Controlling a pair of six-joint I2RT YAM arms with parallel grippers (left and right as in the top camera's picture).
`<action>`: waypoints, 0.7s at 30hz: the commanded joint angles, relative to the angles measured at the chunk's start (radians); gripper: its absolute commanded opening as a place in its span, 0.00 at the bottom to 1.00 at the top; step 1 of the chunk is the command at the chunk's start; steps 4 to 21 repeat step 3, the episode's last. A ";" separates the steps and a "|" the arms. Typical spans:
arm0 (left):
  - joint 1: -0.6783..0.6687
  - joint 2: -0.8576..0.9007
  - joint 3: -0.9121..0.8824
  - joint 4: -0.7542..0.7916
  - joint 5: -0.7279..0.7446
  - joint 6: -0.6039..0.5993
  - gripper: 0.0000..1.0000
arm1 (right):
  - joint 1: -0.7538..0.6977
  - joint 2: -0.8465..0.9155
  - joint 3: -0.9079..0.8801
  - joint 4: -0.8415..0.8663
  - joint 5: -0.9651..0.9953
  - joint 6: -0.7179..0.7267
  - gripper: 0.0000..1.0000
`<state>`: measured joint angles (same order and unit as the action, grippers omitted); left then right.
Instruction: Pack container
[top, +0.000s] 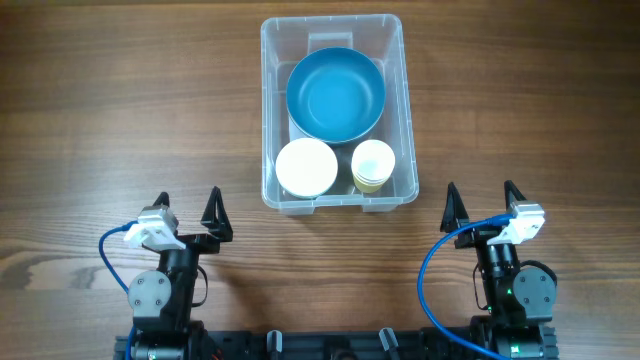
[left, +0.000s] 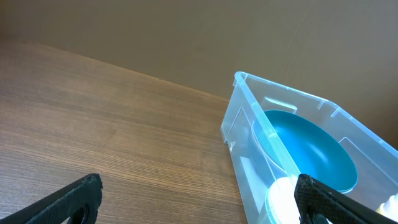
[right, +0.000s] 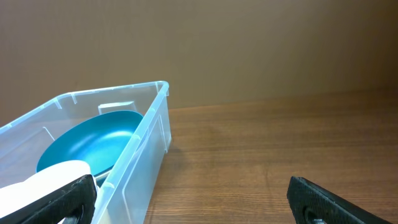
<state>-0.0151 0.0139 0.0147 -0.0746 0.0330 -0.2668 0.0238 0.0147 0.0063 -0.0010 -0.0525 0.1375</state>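
Note:
The clear rectangular container (top: 272, 110) stands at the table's middle back. Inside it lie a large blue bowl (top: 335, 94), a cream bowl (top: 306, 167) and a stack of cream cups (top: 373, 165). My left gripper (top: 188, 212) is open and empty near the front left. My right gripper (top: 481, 202) is open and empty near the front right. The left wrist view shows the container (left: 244, 134) with the blue bowl (left: 314, 149) to its right. The right wrist view shows the container (right: 140, 158), the blue bowl (right: 87, 143) and the cream bowl (right: 46, 177) to its left.
The wooden table (top: 120, 120) carries nothing else. Blue cables (top: 430, 275) loop beside both arm bases at the front edge.

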 joint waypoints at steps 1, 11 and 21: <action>-0.006 -0.011 -0.009 0.002 0.023 0.021 1.00 | 0.006 -0.010 -0.001 0.003 -0.016 0.020 1.00; -0.006 -0.011 -0.009 0.002 0.023 0.021 1.00 | 0.006 -0.010 -0.001 0.003 -0.016 0.020 1.00; -0.006 -0.011 -0.009 0.002 0.023 0.021 1.00 | 0.006 -0.010 -0.001 0.003 -0.016 0.020 1.00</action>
